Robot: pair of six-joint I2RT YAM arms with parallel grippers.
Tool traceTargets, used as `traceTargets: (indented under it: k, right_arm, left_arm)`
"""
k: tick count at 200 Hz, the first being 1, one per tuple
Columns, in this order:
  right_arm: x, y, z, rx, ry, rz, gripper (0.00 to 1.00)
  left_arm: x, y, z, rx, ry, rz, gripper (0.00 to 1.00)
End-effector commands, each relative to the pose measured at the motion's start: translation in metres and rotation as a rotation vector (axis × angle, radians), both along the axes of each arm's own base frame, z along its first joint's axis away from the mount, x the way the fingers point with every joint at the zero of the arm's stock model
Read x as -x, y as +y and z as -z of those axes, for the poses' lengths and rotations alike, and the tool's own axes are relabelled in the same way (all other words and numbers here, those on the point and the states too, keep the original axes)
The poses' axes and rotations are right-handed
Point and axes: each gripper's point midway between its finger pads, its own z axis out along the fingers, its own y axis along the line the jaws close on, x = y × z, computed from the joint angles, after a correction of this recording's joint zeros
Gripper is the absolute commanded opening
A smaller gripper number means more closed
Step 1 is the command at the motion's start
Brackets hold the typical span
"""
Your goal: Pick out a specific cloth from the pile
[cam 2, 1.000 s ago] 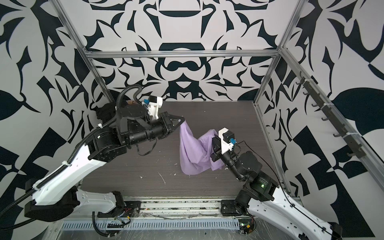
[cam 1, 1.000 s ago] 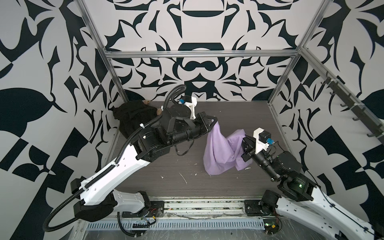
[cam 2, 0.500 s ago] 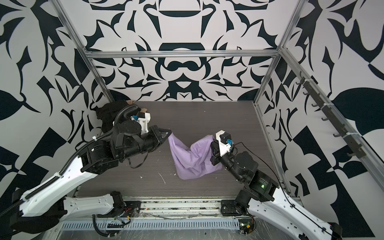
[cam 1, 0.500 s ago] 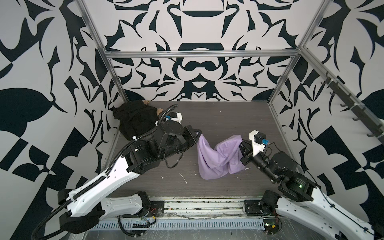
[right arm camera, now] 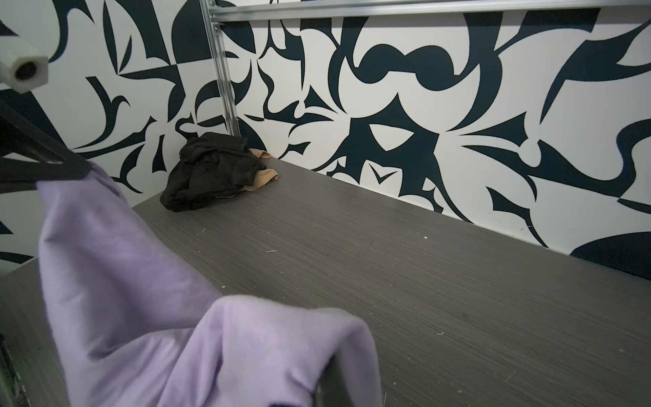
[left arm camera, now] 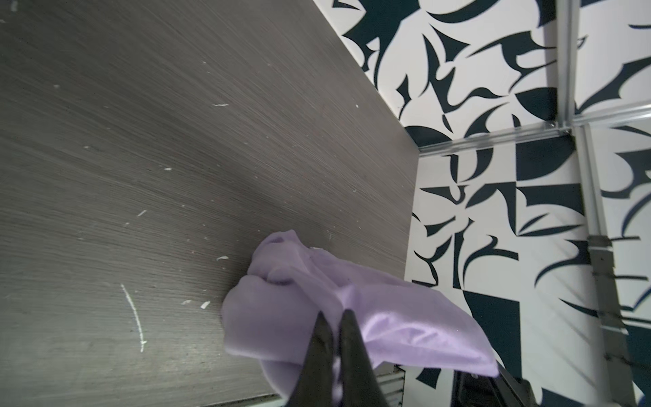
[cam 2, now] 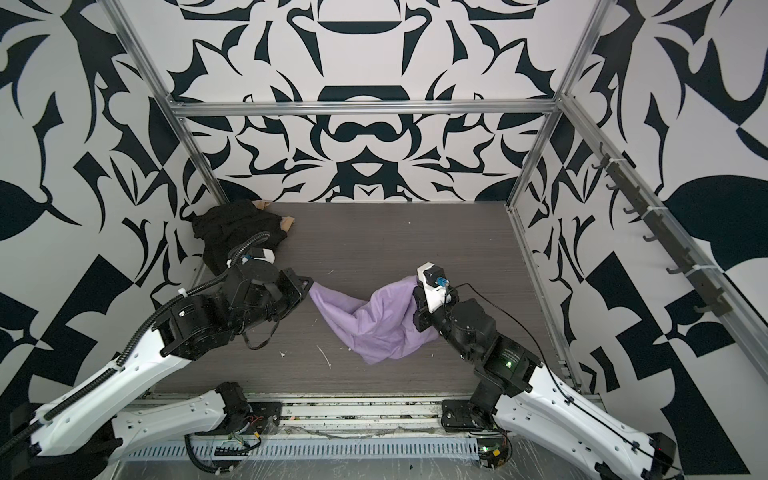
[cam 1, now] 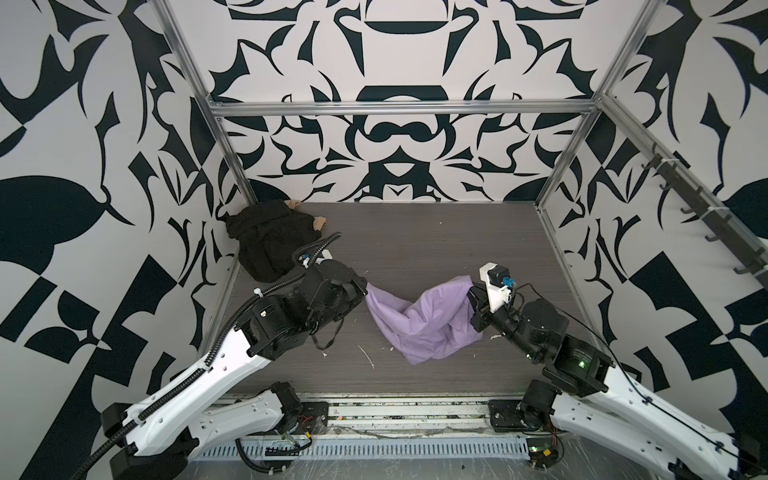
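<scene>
The cloth (cam 1: pixel 424 324) was strung between the two arms over the middle of the table (cam 1: pixel 436 241), nearer the front edge than the back wall. It was plain lilac, thin and soft, with loose folds. One end rose to a narrow point at the left fingers (cam 1: pixel 362 289), and the other end rose to the right fingers (cam 1: pixel 474 301). Between them the fabric sagged, and its lowest fold rested on the table.

In the left wrist view the left fingers (left arm camera: pixel 347 334) were pressed together with a pinch of the cloth (left arm camera: pixel 281 317) caught between them. The right fingers (right arm camera: pixel 334 382) were closed as well. In the right wrist view the cloth (right arm camera: pixel 123 282) lay draped over them and hid most of them, so the exact spot of their grip could not be seen. In a top view the fabric (cam 2: pixel 374 328) ran straight up to them.

The pile (cam 1: pixel 270 241) sat in the far left corner of the table, against the patterned walls and well apart from the cloth. It was mostly a bulky black cloth (right arm camera: pixel 208 172), with a small tan cloth (right arm camera: pixel 264 176) poking out at the side nearer the back wall. The left arm's cable loop passed in front of the pile in both top views. A few white scraps (cam 1: pixel 368 357) lay scattered on the table near the front.
</scene>
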Motion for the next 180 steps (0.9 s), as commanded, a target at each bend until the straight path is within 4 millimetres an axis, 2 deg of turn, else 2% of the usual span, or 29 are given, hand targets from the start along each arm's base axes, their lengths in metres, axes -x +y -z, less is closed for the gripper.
traceTargets:
  k: [1,43,65,104,141,180]
  right_arm:
    - [-0.006,0.000,-0.015,-0.030,-0.051,0.026,0.00]
    - [-0.024,0.002,0.000,0.032,-0.032,0.076,0.00]
    - [-0.036,0.005,0.007,0.001,0.012,0.062,0.00]
    - [-0.062,0.005,0.021,-0.040,0.098,0.047,0.00]
    - [-0.094,-0.008,0.038,-0.058,0.162,0.080,0.00]
    - [-0.120,-0.022,0.039,-0.085,0.177,0.105,0.00]
  left_arm:
    - [-0.002,0.017,0.032,-0.022,0.089,-0.052,0.00]
    - [-0.012,0.041,0.066,-0.024,0.163,-0.113,0.00]
    - [-0.020,0.050,0.080,-0.014,0.201,-0.131,0.00]
    - [-0.036,0.064,0.092,-0.026,0.227,-0.154,0.00]
    - [-0.053,0.079,0.109,-0.022,0.272,-0.171,0.00]
    - [-0.072,0.090,0.114,-0.042,0.274,-0.166,0.00]
